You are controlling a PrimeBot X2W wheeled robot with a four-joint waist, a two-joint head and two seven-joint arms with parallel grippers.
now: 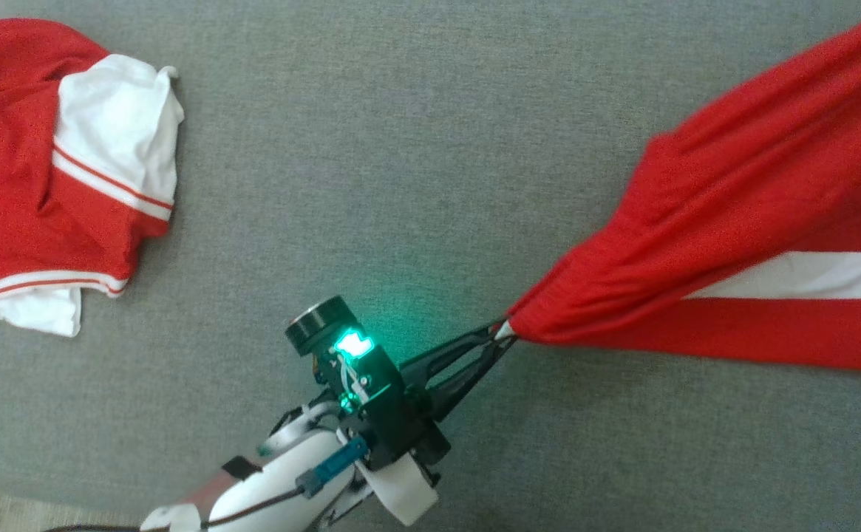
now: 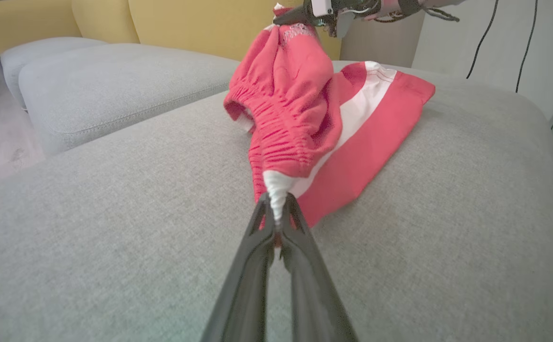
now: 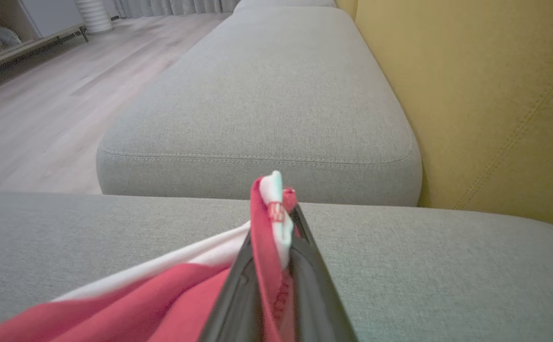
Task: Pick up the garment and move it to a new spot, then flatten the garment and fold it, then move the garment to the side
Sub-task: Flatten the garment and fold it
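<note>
Garment (image 1: pixel 733 214): red with white stripe; seemingly shorts

PLACE: home living room | SEATING: grey fabric sofa cushions (image 3: pixel 257 95), yellow padded backrest (image 3: pixel 471 95) | FLOOR: pale wood boards (image 3: pixel 43 104) | FAR END: long pleated curtains (image 3: pixel 172 5) | FURNITURE: low shelf unit (image 3: pixel 15 40) holding small household items

The red-and-white cloth garment (image 2: pixel 300 109) is soft matt jersey, its elastic waistband ruched into fine ribs. The grey sofa cushion (image 2: pixel 115 247) beneath is coarse woven fabric, matt. The yellow backrest (image 3: pixel 485 95) looks smoother, with a stitched seam. The pale wooden floor (image 3: pixel 43 109) has a faint sheen. The long dark fingers (image 2: pixel 248 285) of the left gripper (image 2: pixel 277 203) look like matt plastic.
</note>
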